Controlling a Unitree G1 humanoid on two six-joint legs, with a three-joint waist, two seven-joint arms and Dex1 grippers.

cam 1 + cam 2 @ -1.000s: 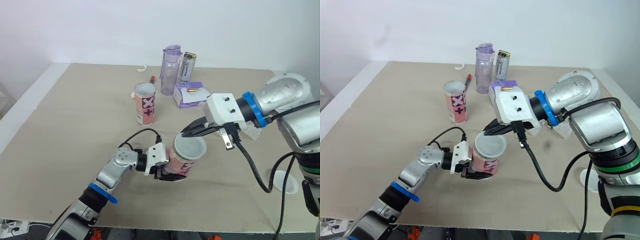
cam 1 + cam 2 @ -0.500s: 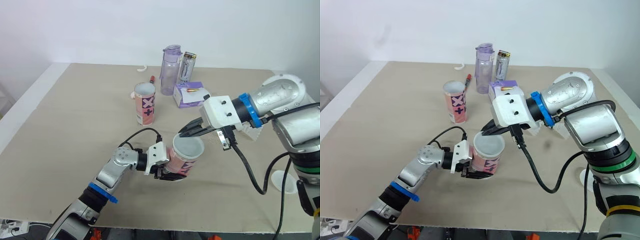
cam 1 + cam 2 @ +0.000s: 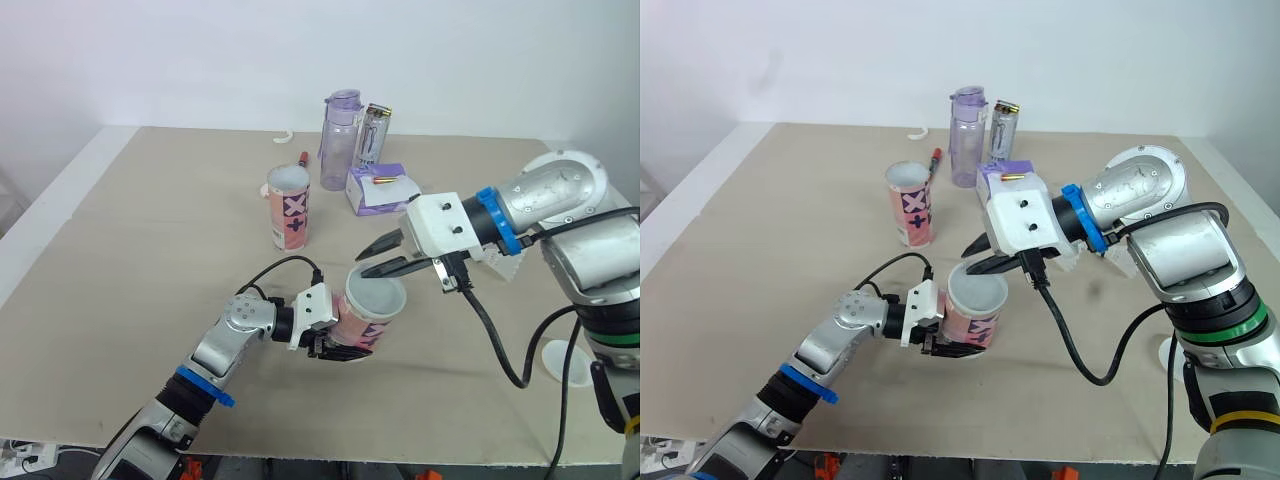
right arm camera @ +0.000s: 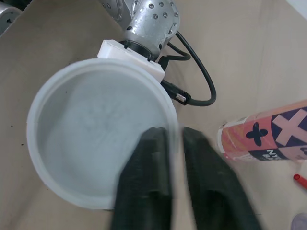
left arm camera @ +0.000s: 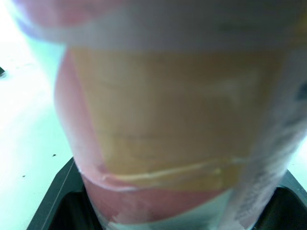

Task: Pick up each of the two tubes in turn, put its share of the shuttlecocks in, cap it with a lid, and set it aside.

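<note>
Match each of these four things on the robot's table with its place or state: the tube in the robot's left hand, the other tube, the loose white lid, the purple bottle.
Things:
1. held tube
2. other tube
3. loose lid
4. purple bottle

Places or states:
A. lying flat near the right edge of the table
B. standing at the back, beside the purple box
C. tilted, gripped by the left hand
D. upright nearer the middle, nothing touching it

Pairs: 1-C, 2-D, 3-A, 4-B.
</note>
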